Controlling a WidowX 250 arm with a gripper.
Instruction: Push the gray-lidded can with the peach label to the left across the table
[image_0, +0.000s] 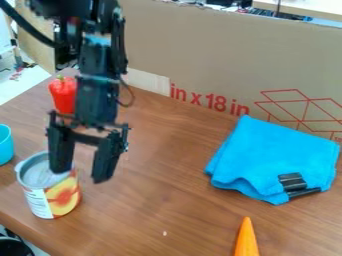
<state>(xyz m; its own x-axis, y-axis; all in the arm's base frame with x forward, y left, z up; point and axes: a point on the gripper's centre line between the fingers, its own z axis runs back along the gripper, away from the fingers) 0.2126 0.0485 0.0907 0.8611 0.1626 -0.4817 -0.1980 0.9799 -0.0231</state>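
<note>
The black gripper hangs over the left part of the table with its two fingers spread apart and nothing between them. One finger overlaps the open top of a can with a peach picture on its side; whether they touch I cannot tell. The other finger hangs to the right of the can. Behind the gripper stands a red pepper, partly covered by the arm. A blue folded cloth lies on the right, with a black clip-like object on its front edge.
An orange pointed object lies at the front edge of the view. A turquoise cup stands at the far left. A cardboard panel rises behind the brown table, whose left edge runs down past the can.
</note>
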